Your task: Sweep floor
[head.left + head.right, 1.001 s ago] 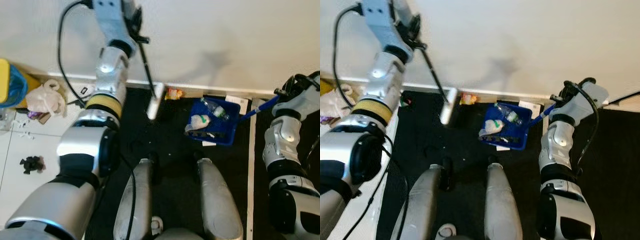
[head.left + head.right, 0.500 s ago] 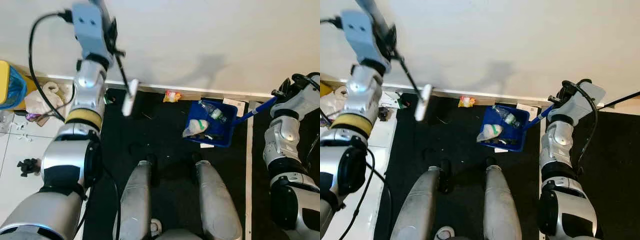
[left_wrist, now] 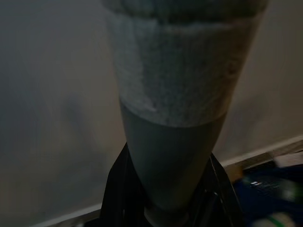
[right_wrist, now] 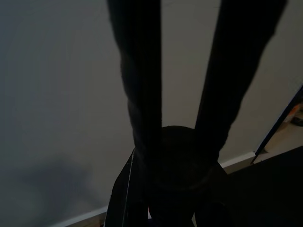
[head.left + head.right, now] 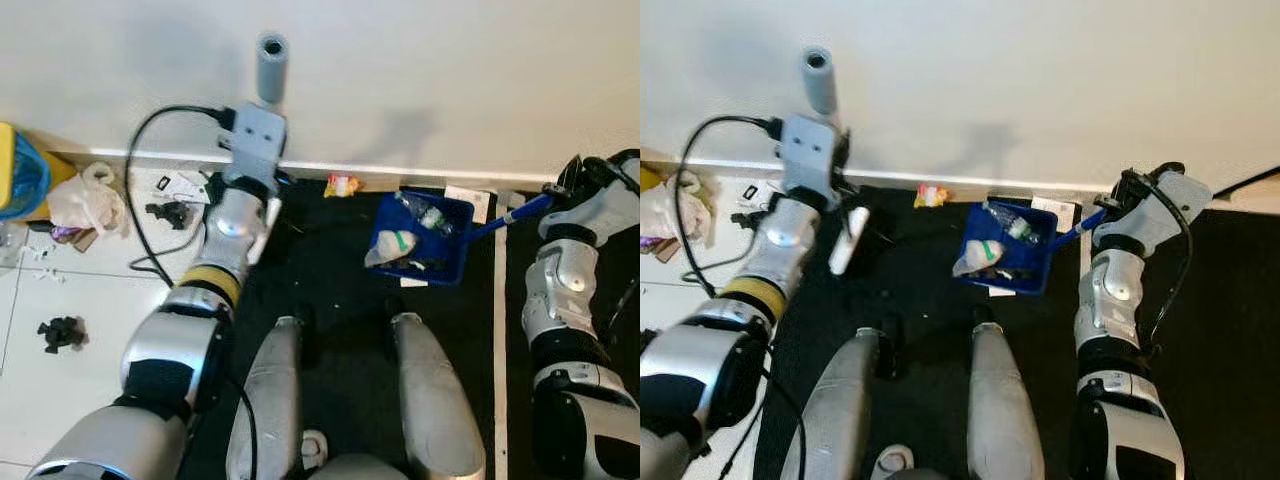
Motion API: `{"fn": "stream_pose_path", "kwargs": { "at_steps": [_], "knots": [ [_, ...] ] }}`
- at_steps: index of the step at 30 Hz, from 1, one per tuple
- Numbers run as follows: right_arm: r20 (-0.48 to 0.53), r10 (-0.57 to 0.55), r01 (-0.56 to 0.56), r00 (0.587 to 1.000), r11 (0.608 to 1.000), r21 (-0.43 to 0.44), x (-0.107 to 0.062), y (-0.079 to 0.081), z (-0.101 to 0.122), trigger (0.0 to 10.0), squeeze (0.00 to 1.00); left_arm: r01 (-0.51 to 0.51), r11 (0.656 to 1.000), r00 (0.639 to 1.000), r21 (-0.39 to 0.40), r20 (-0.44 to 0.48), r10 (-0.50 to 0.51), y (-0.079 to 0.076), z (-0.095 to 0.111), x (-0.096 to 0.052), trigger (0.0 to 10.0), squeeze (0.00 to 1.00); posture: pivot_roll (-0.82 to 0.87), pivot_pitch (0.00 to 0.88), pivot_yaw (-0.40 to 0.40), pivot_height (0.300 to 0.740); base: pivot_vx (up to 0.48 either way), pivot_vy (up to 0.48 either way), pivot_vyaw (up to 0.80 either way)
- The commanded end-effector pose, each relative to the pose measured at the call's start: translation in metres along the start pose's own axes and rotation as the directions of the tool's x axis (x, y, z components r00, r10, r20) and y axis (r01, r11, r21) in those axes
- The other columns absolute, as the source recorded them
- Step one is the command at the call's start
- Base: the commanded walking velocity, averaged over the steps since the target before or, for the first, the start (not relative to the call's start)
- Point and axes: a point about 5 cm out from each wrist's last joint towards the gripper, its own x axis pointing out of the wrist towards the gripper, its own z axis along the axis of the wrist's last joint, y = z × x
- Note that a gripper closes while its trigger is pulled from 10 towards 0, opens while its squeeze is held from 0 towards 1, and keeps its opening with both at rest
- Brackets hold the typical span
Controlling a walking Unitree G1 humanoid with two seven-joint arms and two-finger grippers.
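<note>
Left gripper [image 3: 165, 208] clamps the grey broom handle [image 5: 271, 65] at 11 o'clock; right gripper [image 4: 184, 156] grips the blue plastic dustpan [image 5: 420, 240], full of litter, at 1 o'clock on black carpet [image 5: 340, 290]

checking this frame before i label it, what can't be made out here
- Left gripper: left wrist view, the grey broom handle covers most of its fingers.
- Broom head: right eye view, blurred, bristles unreadable.
- Dustpan contents: left eye view, a bottle and crumpled bits, too small to name the rest.
- Right gripper: right wrist view, too dark to make out what the black fingers clasp.
</note>
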Motion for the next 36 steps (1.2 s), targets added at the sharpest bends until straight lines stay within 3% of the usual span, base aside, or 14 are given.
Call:
{"fn": "stream_pose_path", "kwargs": {
  "at_steps": [1, 4, 9, 10, 16, 19, 22, 25, 27, 29, 30, 31, 34, 36],
  "knots": [
    [-0.095, 0.001, 0.0, 0.995, 1.0, 0.008, -0.017, 0.002, -0.019, 10.0, 0.0, 0.021, 1.0, 0.999, -0.007, -0.024, -0.021, -0.019, -0.007, -0.005, 10.0, 0.0, -0.19, 0.563, 0.05, 0.74, 0.0, 0.0, 0.0],
    [-0.093, 0.002, -0.001, 0.996, 1.0, 0.01, -0.017, 0.002, -0.019, 10.0, 0.0, 0.024, 1.0, 0.999, -0.02, -0.027, -0.025, -0.025, -0.006, -0.004, 10.0, 0.0, -0.19, 0.564, 0.049, 0.74, 0.0, 0.0, 0.0],
    [-0.1, -0.002, 0.003, 0.995, 1.0, 0.011, -0.021, 0.001, -0.019, 10.0, 0.0, 0.056, 0.995, 0.996, -0.087, -0.071, -0.062, -0.053, -0.004, 0.0, 10.0, 0.0, -0.2, 0.56, 0.052, 0.74, 0.0, 0.0, 0.0],
    [-0.104, -0.019, 0.021, 0.994, 1.0, 0.019, -0.023, -0.001, -0.018, 10.0, 0.0, 0.028, 0.986, 0.997, -0.162, -0.068, -0.039, -0.063, 0.004, 0.006, 10.0, 0.0, -0.2, 0.555, 0.052, 0.74, 0.0, 0.0, 0.0],
    [-0.11, -0.034, 0.037, 0.993, 0.999, 0.028, -0.024, -0.004, -0.017, 10.0, 0.0, 0.006, 0.951, 0.995, -0.31, -0.093, -0.037, -0.082, 0.016, 0.014, 10.0, 0.0, -0.19, 0.555, 0.056, 0.74, 0.0, 0.0, 0.0],
    [-0.113, -0.039, 0.043, 0.993, 0.999, 0.033, -0.024, -0.004, -0.016, 10.0, 0.0, -0.018, 0.916, 0.992, -0.402, -0.119, -0.033, -0.092, 0.022, 0.018, 10.0, 0.0, -0.19, 0.555, 0.056, 0.74, 0.0, 0.0, 0.0],
    [-0.117, -0.071, 0.078, 0.991, 0.995, 0.056, -0.023, -0.008, -0.015, 10.0, 0.0, -0.094, 0.822, 0.979, -0.562, -0.201, -0.026, -0.108, 0.033, 0.026, 10.0, 0.0, -0.17, 0.543, 0.06, 0.74, 0.0, 0.0, 0.0],
    [-0.117, -0.071, 0.078, 0.991, 0.995, 0.056, -0.023, -0.008, -0.015, 10.0, 0.0, -0.094, 0.822, 0.979, -0.562, -0.201, -0.026, -0.108, 0.033, 0.026, 10.0, 0.0, -0.17, 0.543, 0.06, 0.74, 0.0, 0.0, 0.0],
    [-0.119, -0.082, 0.09, 0.99, 0.994, 0.065, -0.021, -0.009, -0.014, 10.0, 0.0, -0.151, 0.718, 0.974, -0.68, -0.228, -0.011, -0.113, 0.044, 0.032, 10.0, 0.0, -0.17, 0.537, 0.062, 0.74, 0.0, 0.0, 0.0],
    [-0.119, -0.082, 0.09, 0.99, 0.994, 0.065, -0.021, -0.009, -0.014, 10.0, 0.0, -0.151, 0.718, 0.974, -0.68, -0.228, -0.011, -0.113, 0.044, 0.032, 10.0, 0.0, -0.17, 0.537, 0.062, 0.74, 0.0, 0.0, 0.0],
    [-0.12, -0.083, 0.092, 0.989, 0.993, 0.067, -0.02, -0.009, -0.013, 10.0, 0.0, -0.171, 0.679, 0.973, -0.714, -0.23, 0.003, -0.112, 0.049, 0.036, 10.0, 0.0, -0.16, 0.534, 0.06, 0.74, 0.0, 0.0, 0.0],
    [-0.121, -0.083, 0.092, 0.989, 0.993, 0.069, -0.019, -0.009, -0.012, 10.0, 0.0, -0.178, 0.673, 0.975, -0.718, -0.221, 0.023, -0.107, 0.052, 0.039, 10.0, 0.0, -0.15, 0.533, 0.059, 0.74, 0.0, 0.0, 0.0],
    [-0.122, -0.081, 0.09, 0.989, 0.993, 0.072, -0.018, -0.009, -0.012, 10.0, 0.0, -0.183, 0.695, 0.979, -0.695, -0.19, 0.068, -0.096, 0.056, 0.042, 10.0, 0.0, -0.15, 0.531, 0.06, 0.74, 0.0, 0.0, 0.0],
    [-0.126, -0.074, 0.084, 0.989, 0.993, 0.077, -0.017, -0.006, -0.013, 10.0, 0.0, -0.159, 0.812, 0.987, -0.561, -0.07, 0.145, -0.072, 0.061, 0.044, 10.0, 0.0, -0.14, 0.524, 0.058, 0.74, 0.0, 0.0, 0.0]
  ]
}}
